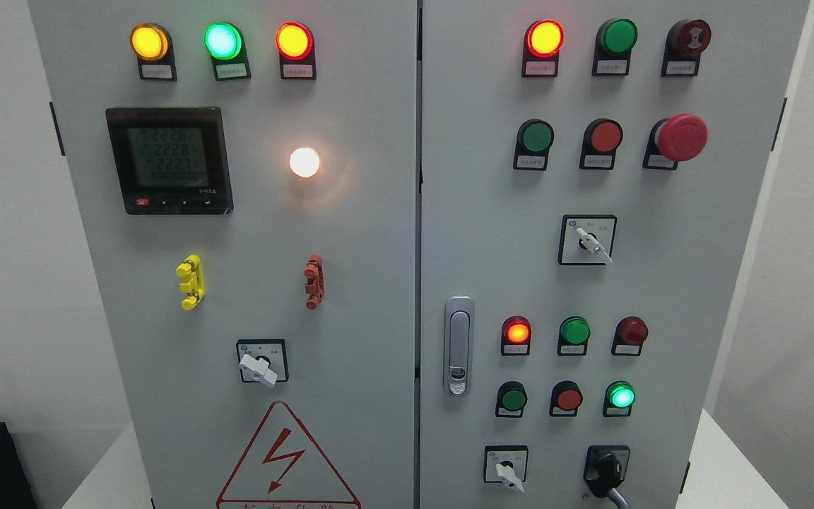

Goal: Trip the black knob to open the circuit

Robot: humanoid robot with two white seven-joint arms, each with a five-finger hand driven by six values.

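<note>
From the head camera we see neither of our hands. The black knob (pixel 606 472) sits at the lower right of the grey cabinet (pixel 350 283). The digital meter (pixel 169 160) reads 2228, 2228, 2227. Button labels are too small to read.

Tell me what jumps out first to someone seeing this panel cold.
The glowing white lamp in the middle of the left door grabs the eye, with the lit yellow, green and red lights above it. Next, the big red mushroom button at upper right. The black knob sits at the bottom right, untouched.
</note>
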